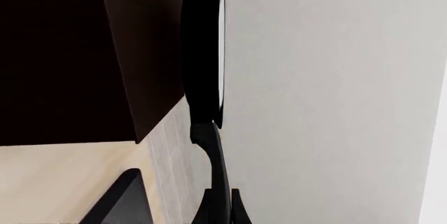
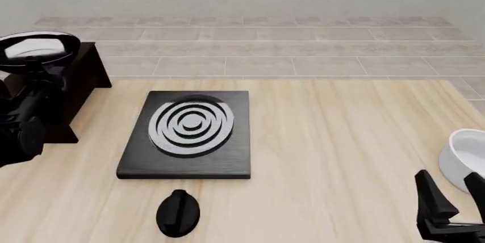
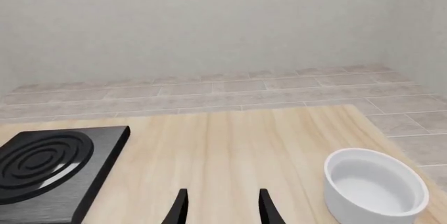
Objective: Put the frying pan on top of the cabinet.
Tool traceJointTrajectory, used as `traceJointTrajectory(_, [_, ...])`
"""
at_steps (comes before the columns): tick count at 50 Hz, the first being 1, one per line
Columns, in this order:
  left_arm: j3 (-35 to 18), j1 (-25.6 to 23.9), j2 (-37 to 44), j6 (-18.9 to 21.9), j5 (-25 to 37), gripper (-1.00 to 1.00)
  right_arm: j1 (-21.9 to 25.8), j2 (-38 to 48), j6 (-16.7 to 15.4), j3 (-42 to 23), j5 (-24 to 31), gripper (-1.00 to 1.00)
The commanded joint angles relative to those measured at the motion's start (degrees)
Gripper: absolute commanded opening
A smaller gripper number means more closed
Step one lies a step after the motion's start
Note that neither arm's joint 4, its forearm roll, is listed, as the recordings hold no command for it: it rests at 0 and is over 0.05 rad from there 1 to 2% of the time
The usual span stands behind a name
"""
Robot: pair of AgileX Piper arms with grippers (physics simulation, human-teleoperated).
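While the left pincer (image 1: 222, 205) is squeezed tight on the frying pan (image 1: 202, 51) handle beside the cabinet (image 1: 70, 56), the front view shows the pan up over the cabinet's top, and the right pincer (image 3: 221, 205) hangs open, holding nothing, near the white bowl (image 3: 376, 188).

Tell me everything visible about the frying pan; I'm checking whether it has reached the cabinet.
The frying pan is small, round and black with a glossy grey-white inside. In the front view it is held level above the dark cabinet, over its top at the table's left. Its thin black handle runs back into the left pincer, shut on it. Whether it touches the cabinet top cannot be told.
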Motion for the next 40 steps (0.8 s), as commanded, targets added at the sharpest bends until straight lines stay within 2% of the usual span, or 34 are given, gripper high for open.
traceJointTrajectory(1, [-0.17, 0.31, 0.14, -0.91, -3.1, -1.0, 0.05, 1.64, -0.1, -0.01, -1.56, 1.0])
traceJointTrajectory(40, [1.32, 1.04, 1.78, -1.64, -5.14, -1.0, 0.1, 2.66, -0.13, 0.02, -2.39, 1.0])
